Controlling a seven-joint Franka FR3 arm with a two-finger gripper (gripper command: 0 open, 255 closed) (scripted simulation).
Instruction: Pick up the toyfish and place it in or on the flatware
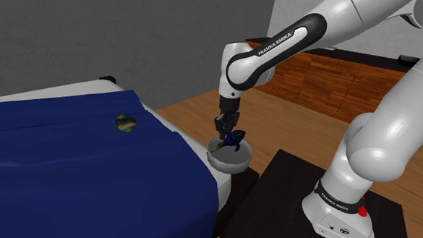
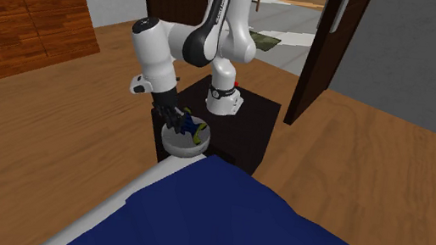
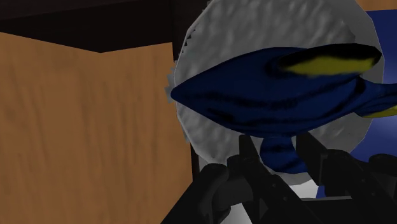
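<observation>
The black gripper (image 1: 228, 131) is holding the blue-and-yellow toy fish (image 3: 273, 89) by its underside, jaws clenched on it, right over the pale grey bowl (image 1: 230, 162) beside the corner of the blue-covered bed (image 1: 71, 160). Whether the fish is touching the bowl cannot be told. Since the fish is spanning nearly the bowl's full width, the release is calling for a straight, slow descent on the bowl's centre, with the fingers (image 3: 245, 153) opening only once the body is resting low inside the rim.
</observation>
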